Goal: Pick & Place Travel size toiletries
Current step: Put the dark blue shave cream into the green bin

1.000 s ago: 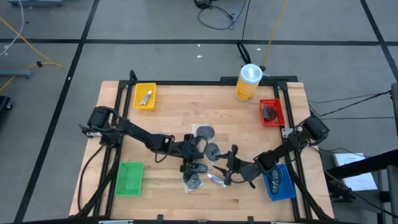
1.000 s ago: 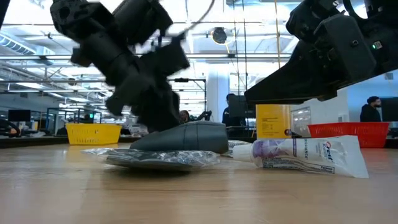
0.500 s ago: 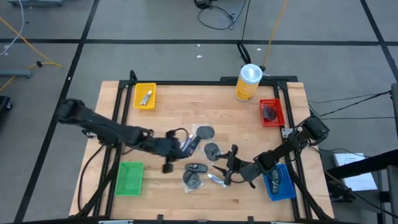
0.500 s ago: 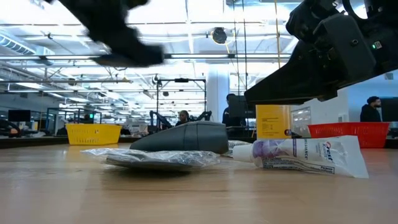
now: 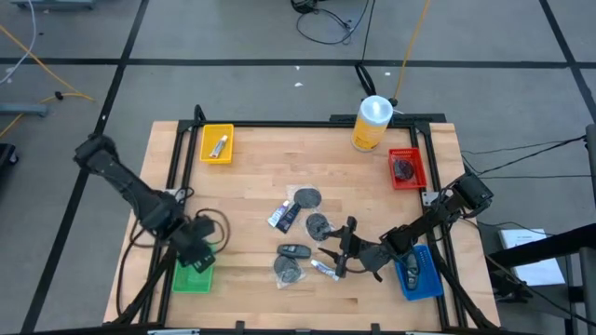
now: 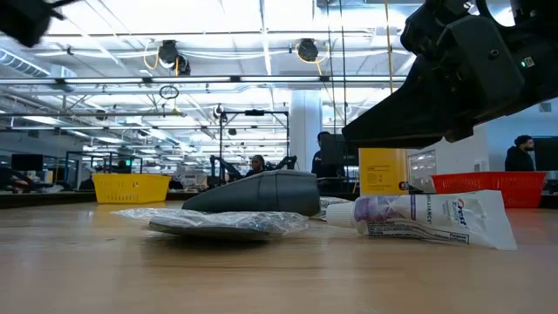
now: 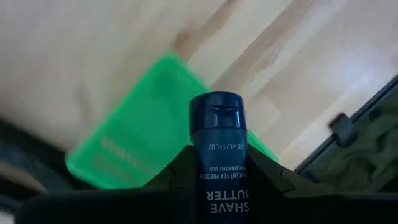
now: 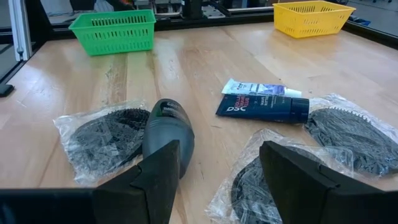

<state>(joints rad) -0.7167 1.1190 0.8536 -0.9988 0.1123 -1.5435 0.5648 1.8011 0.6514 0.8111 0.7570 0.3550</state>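
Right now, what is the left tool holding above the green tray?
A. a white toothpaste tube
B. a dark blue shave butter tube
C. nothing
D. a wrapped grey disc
B: the left wrist view shows the left tool shut on a dark blue shave butter tube, with the green tray right behind it.

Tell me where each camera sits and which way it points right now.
High: overhead, looking straight down; both arms, left hand over the green tray.
Low: table-top level, looking across; the right arm overhead.
Left wrist: looking down past the shave butter tube it grips.
Right wrist: low, facing across the table; right hand open.
Shared: low and right wrist both show the dark grey oblong pack.
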